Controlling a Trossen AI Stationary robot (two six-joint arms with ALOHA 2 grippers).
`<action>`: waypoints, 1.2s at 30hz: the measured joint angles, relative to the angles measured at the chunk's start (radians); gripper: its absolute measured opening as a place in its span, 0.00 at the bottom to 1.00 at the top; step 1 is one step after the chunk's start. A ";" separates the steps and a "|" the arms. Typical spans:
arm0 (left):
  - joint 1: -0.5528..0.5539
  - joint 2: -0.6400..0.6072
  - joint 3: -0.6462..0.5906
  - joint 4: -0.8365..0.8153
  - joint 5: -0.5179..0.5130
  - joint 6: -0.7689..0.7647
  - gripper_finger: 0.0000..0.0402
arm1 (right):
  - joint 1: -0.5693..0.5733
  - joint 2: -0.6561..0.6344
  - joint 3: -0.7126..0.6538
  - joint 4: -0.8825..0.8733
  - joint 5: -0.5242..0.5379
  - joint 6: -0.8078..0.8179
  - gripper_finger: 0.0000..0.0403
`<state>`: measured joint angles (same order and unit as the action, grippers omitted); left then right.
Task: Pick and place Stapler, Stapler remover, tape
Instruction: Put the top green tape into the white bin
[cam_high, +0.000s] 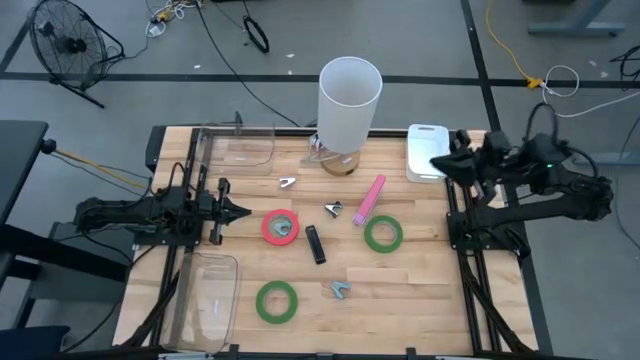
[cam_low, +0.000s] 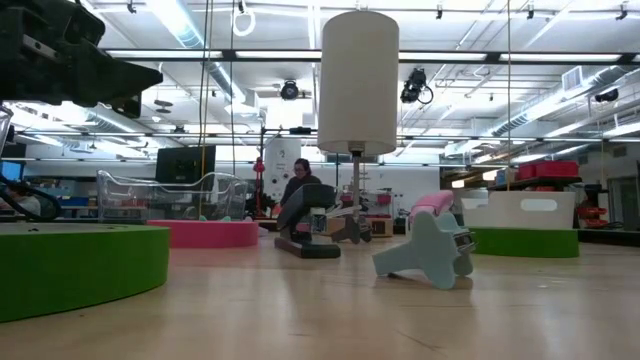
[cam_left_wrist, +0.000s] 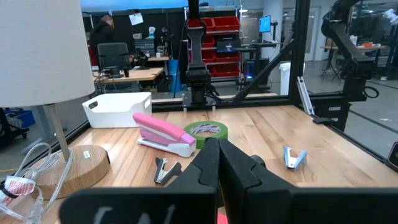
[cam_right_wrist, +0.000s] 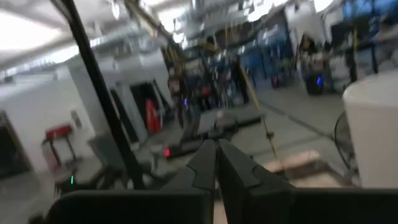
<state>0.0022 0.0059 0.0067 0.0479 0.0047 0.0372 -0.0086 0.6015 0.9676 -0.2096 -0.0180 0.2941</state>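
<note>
The left arm waits and the right arm moves at the worktop (cam_high: 400, 290) edges, left fingers (cam_high: 243, 211) and right fingers (cam_high: 437, 163) closed on nothing, while pink stapler (cam_high: 369, 199), red tape (cam_high: 281, 227) and green tapes (cam_high: 383, 234) lie mid-worktop.

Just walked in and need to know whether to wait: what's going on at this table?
Nothing is being handled right now. The left gripper is shut and empty, just short of the red tape. The right gripper is shut too, raised by the white bin. The two green tape rings, the pink stapler, the black stapler and the staple removers all lie loose on the table.
</note>
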 joint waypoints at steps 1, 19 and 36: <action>0.000 0.000 0.000 0.000 0.000 0.000 0.01 | 0.000 0.006 0.000 -0.016 -0.013 -0.004 0.05; 0.000 0.000 0.000 0.000 0.000 0.000 0.01 | 0.000 0.123 0.000 -0.287 -0.077 -0.105 0.05; 0.000 0.000 0.000 0.000 0.000 0.000 0.01 | 0.000 0.254 0.000 -0.398 -0.077 -0.209 0.05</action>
<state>0.0021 0.0063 0.0067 0.0479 0.0045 0.0368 -0.0086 0.8552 0.9672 -0.6079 -0.0952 0.0847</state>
